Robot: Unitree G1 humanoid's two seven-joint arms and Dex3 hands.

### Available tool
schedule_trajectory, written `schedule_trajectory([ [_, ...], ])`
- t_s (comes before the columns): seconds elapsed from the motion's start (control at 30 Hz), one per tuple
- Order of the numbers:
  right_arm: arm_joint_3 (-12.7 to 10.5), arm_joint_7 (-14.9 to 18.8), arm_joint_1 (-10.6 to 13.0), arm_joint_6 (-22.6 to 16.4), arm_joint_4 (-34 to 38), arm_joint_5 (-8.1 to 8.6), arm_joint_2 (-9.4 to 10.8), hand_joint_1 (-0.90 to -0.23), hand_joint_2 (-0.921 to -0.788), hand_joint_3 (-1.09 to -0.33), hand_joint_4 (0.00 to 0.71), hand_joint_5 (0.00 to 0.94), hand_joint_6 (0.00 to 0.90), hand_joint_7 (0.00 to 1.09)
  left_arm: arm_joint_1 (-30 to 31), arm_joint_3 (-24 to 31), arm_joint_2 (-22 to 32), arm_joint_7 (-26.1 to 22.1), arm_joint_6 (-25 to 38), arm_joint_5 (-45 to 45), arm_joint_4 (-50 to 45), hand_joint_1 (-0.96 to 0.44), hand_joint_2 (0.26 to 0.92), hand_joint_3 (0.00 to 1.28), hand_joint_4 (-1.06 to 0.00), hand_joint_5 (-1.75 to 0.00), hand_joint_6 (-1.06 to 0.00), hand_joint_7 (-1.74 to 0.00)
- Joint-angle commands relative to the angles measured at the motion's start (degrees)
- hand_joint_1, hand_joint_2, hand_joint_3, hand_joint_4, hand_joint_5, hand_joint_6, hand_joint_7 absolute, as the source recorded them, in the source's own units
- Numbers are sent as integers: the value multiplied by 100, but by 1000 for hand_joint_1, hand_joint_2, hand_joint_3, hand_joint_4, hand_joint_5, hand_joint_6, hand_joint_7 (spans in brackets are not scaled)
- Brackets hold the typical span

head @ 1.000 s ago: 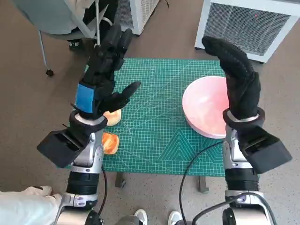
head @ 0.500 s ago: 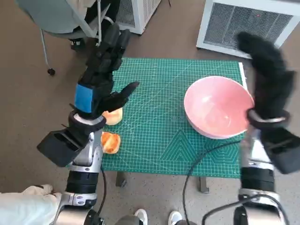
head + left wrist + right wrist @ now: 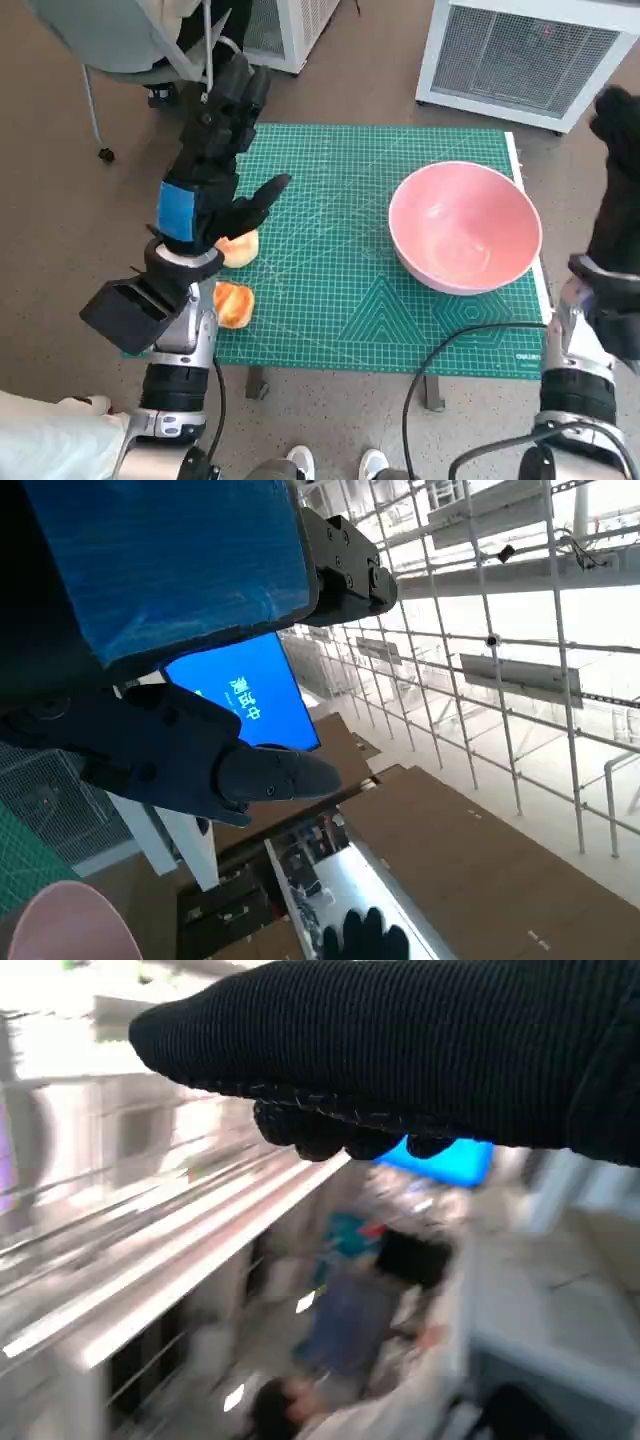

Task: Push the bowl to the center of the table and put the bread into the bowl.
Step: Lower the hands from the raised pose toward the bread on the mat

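Note:
A pink bowl stands empty on the right side of the green cutting mat, its rim close to the mat's right edge; a slice of that rim shows in the left wrist view. Two pieces of bread lie at the mat's left edge: a pale one partly under my left hand, and an orange-brown one nearer the front. My left hand is raised above the left part of the mat, fingers stretched out, holding nothing. My right hand is lifted off to the right of the bowl, past the mat's edge, empty.
A white slatted unit stands on the floor behind the table at the right. A chair and another white unit are behind at the left. A black cable loops over the mat's front right. A person appears blurred in the right wrist view.
My right hand has swung from over the bowl out to the right, beyond the table edge, uncovering the bowl. The left hand and both breads stayed put.

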Motion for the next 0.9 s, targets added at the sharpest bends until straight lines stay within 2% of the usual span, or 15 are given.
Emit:
schedule_trajectory([
  [0.03,-23,-55,86,72,769,-28,-36,-546,-921,-830,278,24,-1,698,22,4,11,81,-91,93,-10,-291,921,268,-251,-1,-319,-34],
  [0.13,-37,34,17,159,1149,33,-30,-544,-921,-827,267,19,-1,696,14,5,16,101,-96,101,10,-291,921,269,-251,0,-319,-33],
  [0.43,-169,195,-203,889,1954,277,150,-501,-921,-830,242,4,-1,664,35,14,49,115,-118,76,32,-290,921,268,-247,0,-321,-31],
  [0.9,-367,217,-489,1918,2396,457,450,-466,-921,-823,250,6,16,642,60,73,160,35,-107,-22,23,-311,921,264,-246,0,-323,-26],
])
